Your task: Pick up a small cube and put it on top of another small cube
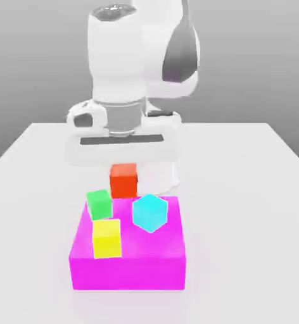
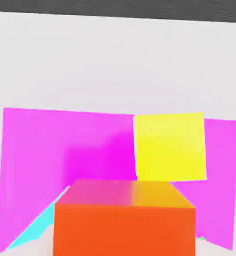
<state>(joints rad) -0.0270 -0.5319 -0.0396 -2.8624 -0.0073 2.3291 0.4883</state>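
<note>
Gripper (image 1: 123, 166) clamped on the orange-red cube (image 1: 123, 180), carrying it; next it needs lining up over the green cube (image 1: 99, 204)

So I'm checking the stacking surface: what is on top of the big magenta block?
On the magenta block sit a green cube, a yellow cube and a cyan cube. The orange-red cube hides part of its far edge.
</note>
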